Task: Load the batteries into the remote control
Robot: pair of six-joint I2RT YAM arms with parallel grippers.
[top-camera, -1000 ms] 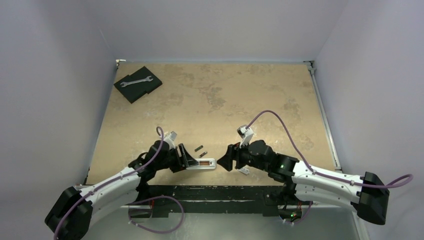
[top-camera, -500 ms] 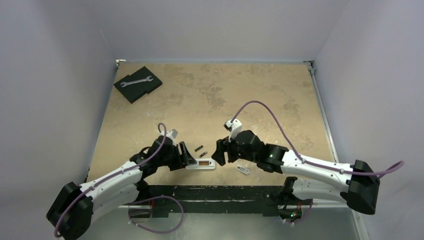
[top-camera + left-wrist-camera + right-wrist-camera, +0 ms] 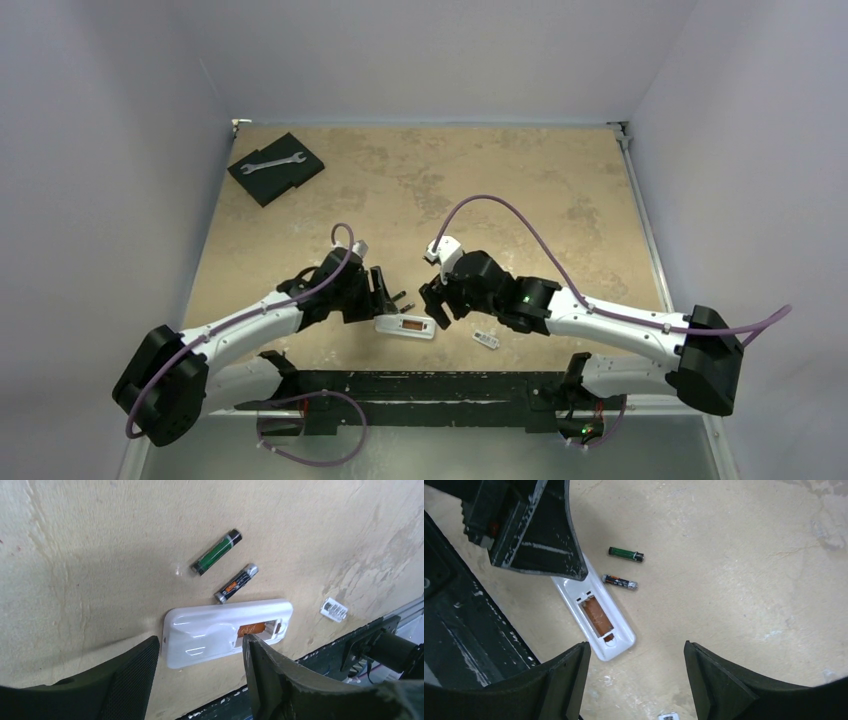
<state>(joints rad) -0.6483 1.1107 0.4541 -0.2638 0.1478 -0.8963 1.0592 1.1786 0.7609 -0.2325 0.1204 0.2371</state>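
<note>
Remote control [image 3: 227, 632], orange bay up, seemingly empty; batteries [image 3: 236, 583] just beside. Left gripper [image 3: 199, 647], right gripper [image 3: 636, 649]: spread wide, holding nothing.

One overview, two close wrist views.
The top camera looks down from high on the near side over the whole bench [image 3: 420, 180]; both wrist cameras face down from close by, sharing the remote control [image 3: 215, 630] and batteries [image 3: 217, 559] near mid-frame.
</note>
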